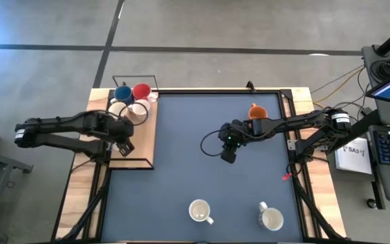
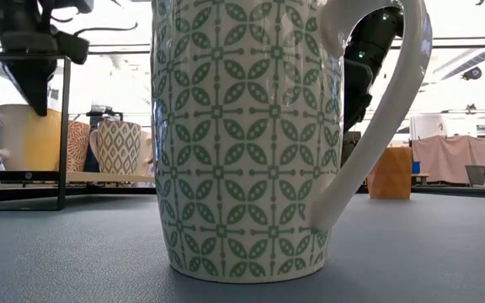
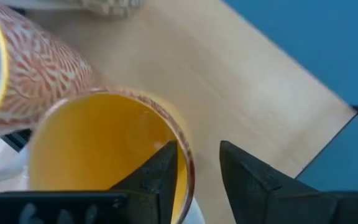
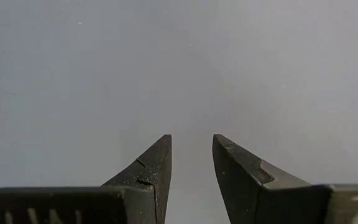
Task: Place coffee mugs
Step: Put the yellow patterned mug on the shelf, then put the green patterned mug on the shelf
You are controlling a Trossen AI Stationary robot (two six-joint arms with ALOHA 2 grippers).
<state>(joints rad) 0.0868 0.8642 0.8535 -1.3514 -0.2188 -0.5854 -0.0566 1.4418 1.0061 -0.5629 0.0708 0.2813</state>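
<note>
My left gripper [image 1: 124, 144] is open over the wooden board at the table's left. In the left wrist view it [image 3: 199, 162] straddles the rim [image 3: 190, 163] of a plain yellow mug with a yellow inside [image 3: 98, 143], one finger inside and one outside. I cannot tell whether either finger touches it. A blue mug [image 1: 122, 93], a red mug [image 1: 141, 91] and white mugs [image 1: 136, 112] stand on the board's far end. My right gripper [image 1: 227, 156] is open and empty [image 4: 191, 155] above the blue mat, near an upright orange mug [image 1: 257, 112]. Two white mugs [image 1: 200, 211] [image 1: 271, 218] stand by the near edge.
A black wire frame [image 1: 134, 80] edges the board's far side. In the low view the green-patterned white mug [image 2: 242, 135] fills the foreground, with the orange mug [image 2: 391, 172] behind it. The mat's middle [image 1: 181, 156] is bare. A laptop and cables sit beyond the table's right edge.
</note>
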